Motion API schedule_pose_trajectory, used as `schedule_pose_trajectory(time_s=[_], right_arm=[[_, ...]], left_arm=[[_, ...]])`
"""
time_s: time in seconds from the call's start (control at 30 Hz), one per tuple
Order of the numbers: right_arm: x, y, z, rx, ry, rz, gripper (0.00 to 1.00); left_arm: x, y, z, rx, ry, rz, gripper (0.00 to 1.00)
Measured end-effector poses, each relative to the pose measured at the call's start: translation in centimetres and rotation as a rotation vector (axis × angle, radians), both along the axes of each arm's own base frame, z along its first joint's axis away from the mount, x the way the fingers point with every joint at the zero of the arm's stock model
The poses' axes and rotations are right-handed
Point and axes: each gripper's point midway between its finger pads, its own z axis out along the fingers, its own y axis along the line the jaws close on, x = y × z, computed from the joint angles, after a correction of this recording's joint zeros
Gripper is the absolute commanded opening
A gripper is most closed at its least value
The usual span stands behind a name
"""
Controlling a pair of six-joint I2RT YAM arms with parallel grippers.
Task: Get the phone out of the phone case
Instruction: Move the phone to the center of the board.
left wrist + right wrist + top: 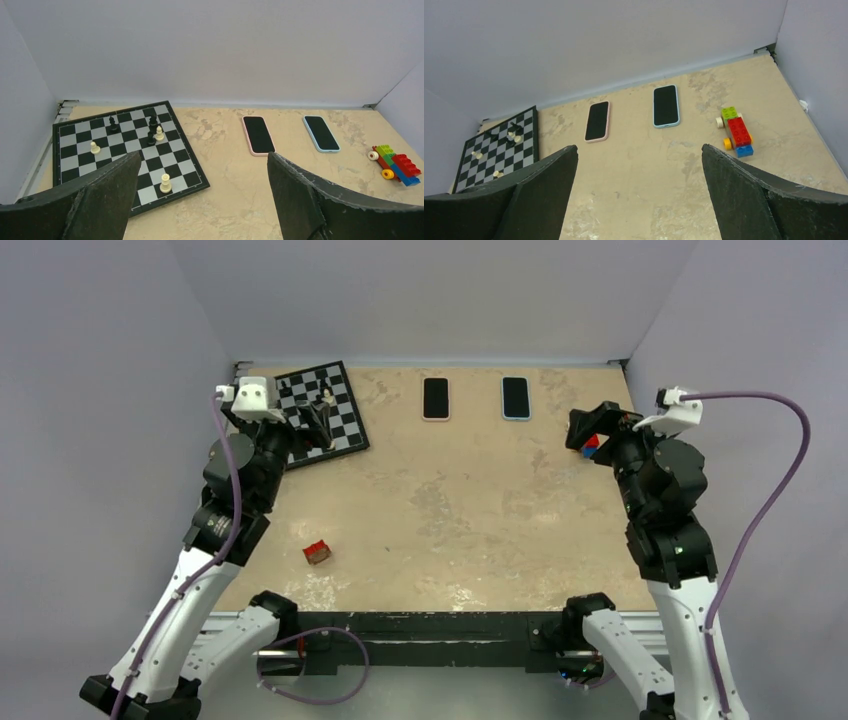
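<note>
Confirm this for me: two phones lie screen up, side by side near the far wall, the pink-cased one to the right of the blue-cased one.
One point is wrong: the pink-cased phone lies to the left of the blue-cased phone, as the top external view shows. Both do lie screen up, side by side near the far wall.

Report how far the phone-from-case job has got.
Done: nothing; the pink-cased phone and the blue-cased phone both lie flat, screens up, in their cases. In hand: nothing; the left gripper and right gripper are open, empty, short of both phones. Left: reach a phone, grip it, peel off the case.
</note>
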Motion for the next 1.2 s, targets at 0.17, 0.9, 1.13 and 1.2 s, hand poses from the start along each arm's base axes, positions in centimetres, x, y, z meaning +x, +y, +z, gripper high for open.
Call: schedule_pose_trajectory(time_s=[0.17, 0.9, 1.13, 1.2], right_arm=[[0.6, 0.4, -1.0, 0.009, 0.028, 0.014, 0.98], [19.1, 6.9, -19.5, 0.166, 0.487, 0.083, 0.98], [30.1, 7.7, -23.7, 0.094, 0.543, 0.043, 0.98], [32.2, 7.5, -25.2, 0.048, 0.567, 0.029, 0.98]], left_arm=[[0.3, -0.4, -0.5, 0.006, 0.017, -0.016, 1.00], [1.3, -3.0, -2.8, -0.022, 0.099, -0.114, 1.00], [1.6, -3.9, -3.5, -0.034, 0.128, -0.151, 1.00], [1.6, -4.0, -3.7, -0.037, 0.135, -0.159, 1.00]])
